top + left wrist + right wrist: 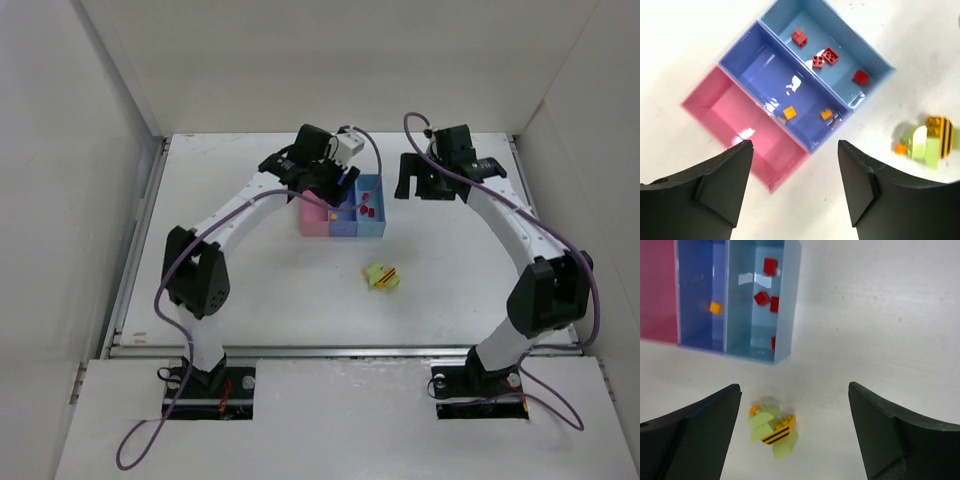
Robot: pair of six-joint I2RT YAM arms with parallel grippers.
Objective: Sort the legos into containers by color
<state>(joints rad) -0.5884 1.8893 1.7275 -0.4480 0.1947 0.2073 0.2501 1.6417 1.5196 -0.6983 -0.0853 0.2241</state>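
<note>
The left end effector (794,146) is hovering over the three joined bins, spread wide and gripping nothing. The right end effector (794,386) is hanging spread and empty above the bench (280,290). Four red legos (830,55) are lying in the light blue bin (845,30) and two orange bricks (789,112) in the medium blue bin (757,65), which is sitting beside the pink bin (730,112). A lime-and-orange clump (381,276) is sitting on the bench, near the bins but apart.
</note>
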